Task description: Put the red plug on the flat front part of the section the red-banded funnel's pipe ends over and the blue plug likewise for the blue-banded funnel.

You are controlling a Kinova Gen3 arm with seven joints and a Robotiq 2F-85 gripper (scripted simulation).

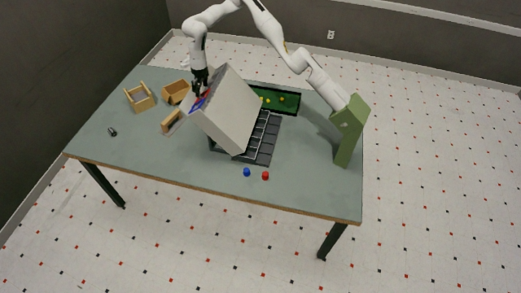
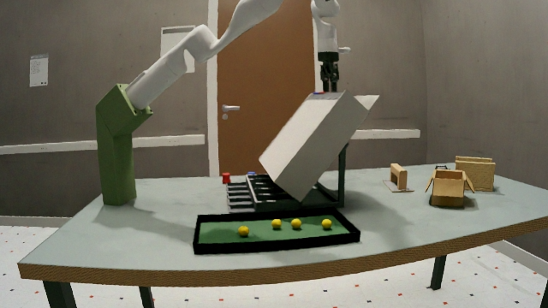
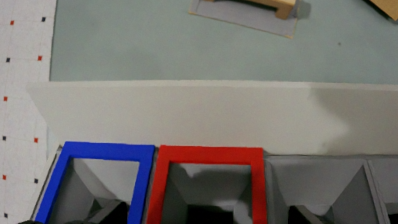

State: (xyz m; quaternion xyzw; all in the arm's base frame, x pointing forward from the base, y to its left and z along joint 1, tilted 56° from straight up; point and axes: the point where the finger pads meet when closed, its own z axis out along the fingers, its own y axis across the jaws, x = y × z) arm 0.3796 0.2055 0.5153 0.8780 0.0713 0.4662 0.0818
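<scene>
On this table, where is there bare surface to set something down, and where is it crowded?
Bare patches: the front strip between the black bolt and the blue plug, and the stretch between the sectioned tray and the green pedestal. Crowded: the far corner with the wooden crate, cardboard box and small wooden block, beside the tilted cover.

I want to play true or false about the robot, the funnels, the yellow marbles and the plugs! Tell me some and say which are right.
1. The gripper hangs over the red-banded funnel with its jaws open and empty. True.
2. Five marbles lie in the green tray. False: four yellow marbles lie there.
3. The red plug and blue plug stand on the table, in front of the dark sectioned tray. True.
4. The blue-banded funnel sits apart from the red one, with a grey funnel between. False: the two are side by side.
5. The white cover lies flat on the table. False: it stands tilted on a dark frame.
</scene>
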